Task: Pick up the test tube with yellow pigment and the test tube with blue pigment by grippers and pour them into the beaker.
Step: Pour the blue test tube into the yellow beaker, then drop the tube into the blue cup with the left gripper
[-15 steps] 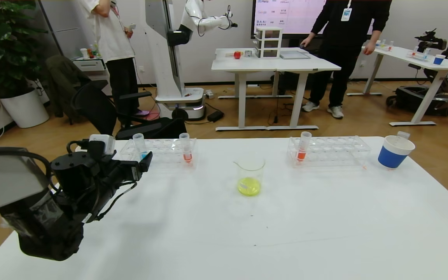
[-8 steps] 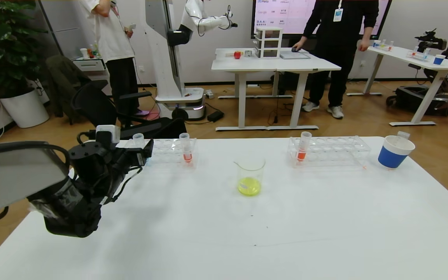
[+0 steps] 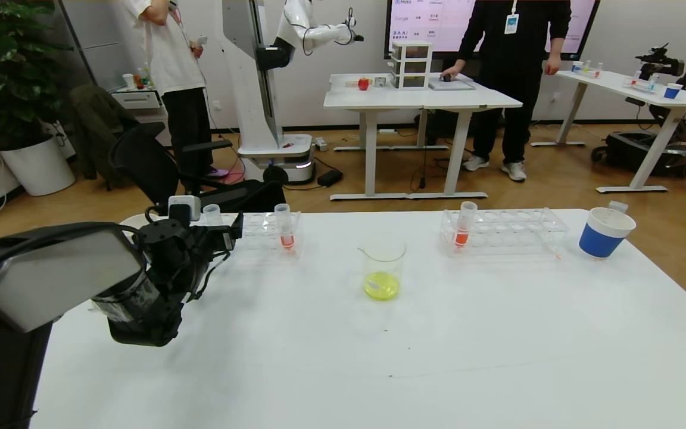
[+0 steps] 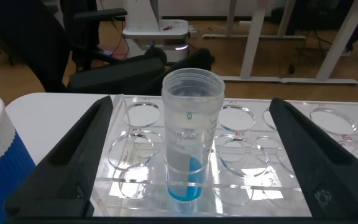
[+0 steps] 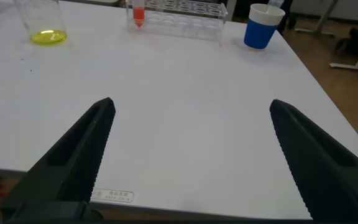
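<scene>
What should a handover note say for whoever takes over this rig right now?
Left gripper: open, fingers either side of the blue tube, not closed on it. The tube stands upright in the left rack.
Right gripper: open, empty, idle above bare table.
Beaker: mid-table, yellow liquid already in it.
No yellow tube is in view.
Left: grip the blue tube, lift it, pour it into the beaker.

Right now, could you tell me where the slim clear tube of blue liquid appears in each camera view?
Head view: the slim clear test tube with blue pigment stands in the left clear rack, only its top showing behind the left tool.
Left wrist view: centre, upright between the open fingers.
Right wrist view: not in it.
Shared landmark: the clear plastic rack holding it.
</scene>
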Action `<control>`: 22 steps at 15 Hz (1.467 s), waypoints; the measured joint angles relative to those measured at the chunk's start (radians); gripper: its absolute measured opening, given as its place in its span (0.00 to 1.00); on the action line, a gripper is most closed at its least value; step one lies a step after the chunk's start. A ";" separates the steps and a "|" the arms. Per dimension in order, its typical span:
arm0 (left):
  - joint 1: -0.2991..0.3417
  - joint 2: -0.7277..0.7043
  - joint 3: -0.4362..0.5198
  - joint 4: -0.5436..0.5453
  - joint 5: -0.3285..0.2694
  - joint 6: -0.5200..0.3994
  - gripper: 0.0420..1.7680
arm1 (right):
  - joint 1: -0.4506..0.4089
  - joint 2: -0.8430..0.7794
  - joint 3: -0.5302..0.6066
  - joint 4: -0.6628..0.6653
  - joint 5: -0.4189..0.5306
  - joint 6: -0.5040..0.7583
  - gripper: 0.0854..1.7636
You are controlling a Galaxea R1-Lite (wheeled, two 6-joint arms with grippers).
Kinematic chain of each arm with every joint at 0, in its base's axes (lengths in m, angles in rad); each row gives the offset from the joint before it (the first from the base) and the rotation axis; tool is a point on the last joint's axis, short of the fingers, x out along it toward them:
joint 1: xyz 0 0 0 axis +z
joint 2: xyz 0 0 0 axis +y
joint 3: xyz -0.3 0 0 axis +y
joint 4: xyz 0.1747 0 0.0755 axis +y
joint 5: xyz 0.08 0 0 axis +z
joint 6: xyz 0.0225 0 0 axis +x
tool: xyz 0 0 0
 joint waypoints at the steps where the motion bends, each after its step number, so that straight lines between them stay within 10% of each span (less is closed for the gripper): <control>1: 0.001 0.005 -0.002 -0.001 0.003 0.000 0.99 | 0.000 0.000 0.000 0.000 0.000 0.000 0.98; 3: 0.001 0.010 -0.006 -0.001 0.030 -0.006 0.85 | 0.000 0.000 0.000 0.000 0.000 0.000 0.98; 6: 0.000 0.009 -0.009 -0.005 0.038 -0.006 0.19 | 0.000 0.000 0.000 0.000 0.000 0.000 0.98; 13: -0.001 -0.030 -0.009 0.004 0.039 -0.003 0.27 | 0.000 0.000 0.000 0.000 0.000 0.000 0.98; 22: -0.024 -0.205 -0.044 0.268 0.032 0.010 0.27 | 0.000 0.000 0.000 0.000 0.000 0.000 0.98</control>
